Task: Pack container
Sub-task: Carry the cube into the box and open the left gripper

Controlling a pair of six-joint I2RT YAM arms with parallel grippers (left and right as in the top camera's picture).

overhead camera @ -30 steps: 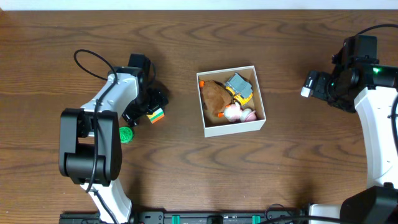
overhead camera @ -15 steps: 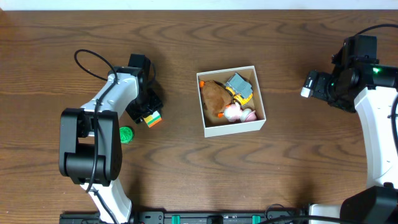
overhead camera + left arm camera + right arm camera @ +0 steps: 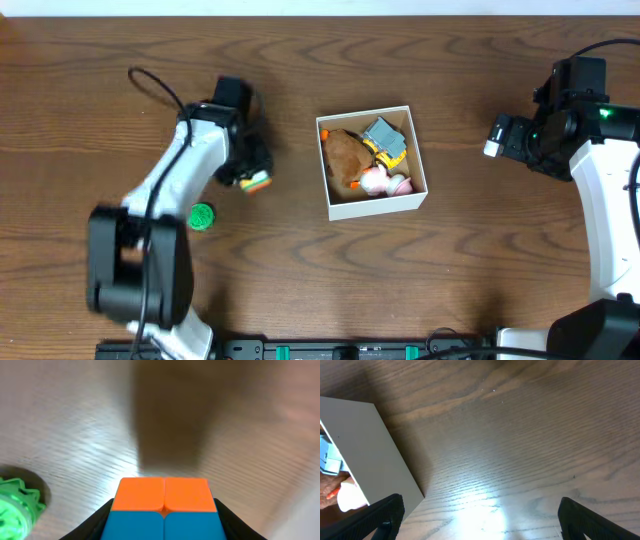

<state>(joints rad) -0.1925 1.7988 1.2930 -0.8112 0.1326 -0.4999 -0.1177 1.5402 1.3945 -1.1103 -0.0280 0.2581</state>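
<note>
Container (image 3: 375, 208) sits mid-table, part full of toys, between the 2 arms, straight to the right of the left gripper (image 3: 252, 178), which is clamped on a multicolour cube (image 3: 163, 502), while the right gripper (image 3: 480, 520) hangs wide and empty near the table's right edge.

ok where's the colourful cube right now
In the overhead view the cube is on the left side, held in the left gripper, left of the container and just up and right of the green toy.
</note>
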